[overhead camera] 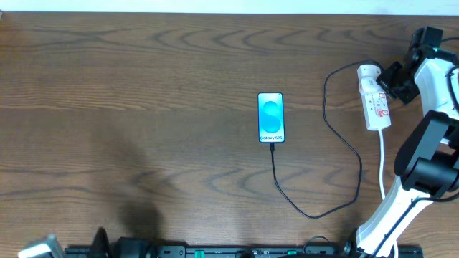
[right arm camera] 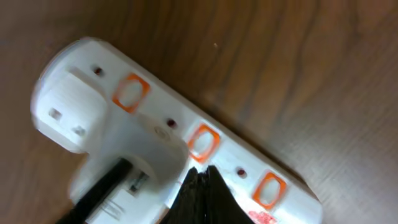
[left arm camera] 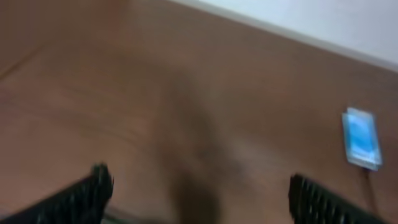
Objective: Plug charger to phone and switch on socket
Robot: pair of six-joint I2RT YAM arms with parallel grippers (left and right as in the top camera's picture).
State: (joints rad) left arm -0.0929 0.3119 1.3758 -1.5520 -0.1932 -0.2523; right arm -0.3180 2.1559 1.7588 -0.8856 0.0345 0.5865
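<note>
Black tips of the right tool (right arm camera: pixel 200 183) are pinched shut on nothing, just beside the middle red switch (right arm camera: pixel 202 142) of the white socket (overhead camera: pixel 375 100). Its long axis runs near-to-far along the right side of the tabletop (overhead camera: pixel 143 86), adapter (overhead camera: pixel 368 72) at the far end, so the right arm is clearly the one for the press. Further left, the charger (overhead camera: pixel 273 158) loops to the phone (overhead camera: pixel 271 118) mid-tabletop, tip at its near end and apparently seated; the left tool (left arm camera: pixel 199 199) hangs wide open and empty, well apart from everything.
</note>
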